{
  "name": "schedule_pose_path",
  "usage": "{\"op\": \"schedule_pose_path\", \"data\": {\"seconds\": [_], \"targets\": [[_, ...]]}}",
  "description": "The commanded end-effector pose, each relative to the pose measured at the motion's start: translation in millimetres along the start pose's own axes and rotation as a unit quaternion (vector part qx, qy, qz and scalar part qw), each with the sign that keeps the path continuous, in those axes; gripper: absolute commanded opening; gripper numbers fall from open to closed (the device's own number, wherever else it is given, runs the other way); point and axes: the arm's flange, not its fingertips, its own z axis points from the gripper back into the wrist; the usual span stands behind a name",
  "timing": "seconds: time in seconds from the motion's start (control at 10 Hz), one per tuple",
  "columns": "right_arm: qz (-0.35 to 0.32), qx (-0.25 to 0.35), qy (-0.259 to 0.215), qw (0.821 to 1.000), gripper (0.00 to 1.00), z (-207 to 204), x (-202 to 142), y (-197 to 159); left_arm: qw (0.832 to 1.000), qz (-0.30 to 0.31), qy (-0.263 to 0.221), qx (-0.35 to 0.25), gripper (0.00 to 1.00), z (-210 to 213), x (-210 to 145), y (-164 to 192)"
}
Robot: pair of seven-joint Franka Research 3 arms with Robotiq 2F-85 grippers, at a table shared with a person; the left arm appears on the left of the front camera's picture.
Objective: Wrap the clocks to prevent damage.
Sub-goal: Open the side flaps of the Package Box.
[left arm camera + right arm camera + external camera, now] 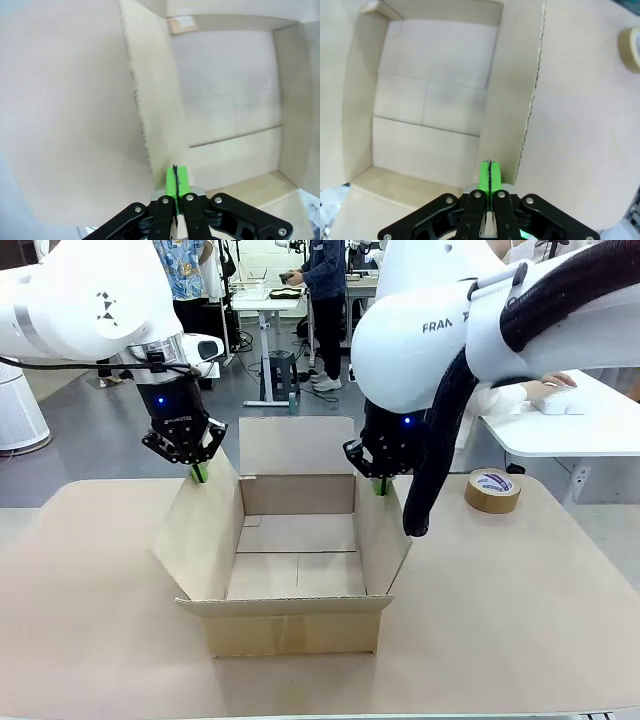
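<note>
An open cardboard box (290, 625) stands in the middle of the table with nothing inside. My left gripper (200, 473) is shut, its green tips at the far top corner of the box's left flap (200, 530). In the left wrist view the shut gripper (176, 177) sits just beside that flap's edge (150, 100). My right gripper (380, 486) is also shut, at the far top corner of the right flap (385, 530); its own view shows the gripper (490, 175) over that flap (512, 100). The clocks are out of view.
A roll of brown tape (492, 490) lies on the table right of the box, also visible as the tape roll (632, 47) in the right wrist view. A person's hand (550, 388) rests on a white side table (570, 430) at the far right. The box's back flap (296, 445) stands upright.
</note>
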Motion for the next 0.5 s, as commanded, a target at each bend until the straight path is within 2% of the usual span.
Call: {"op": "schedule_pose_path", "data": {"seconds": [0.0, 0.4], "targets": [[-0.02, -0.037, -0.029, 0.999, 0.01, -14.4, -6.2, -10.6, 0.997, 0.013, -0.029, 0.077, 0.0, -11.2, -4.4, 3.8], [-0.025, -0.113, -0.045, 0.992, 0.01, -50.1, -18.6, -39.9, 0.996, 0.021, -0.017, 0.087, 0.0, -56.6, 1.3, 21.3]]}}
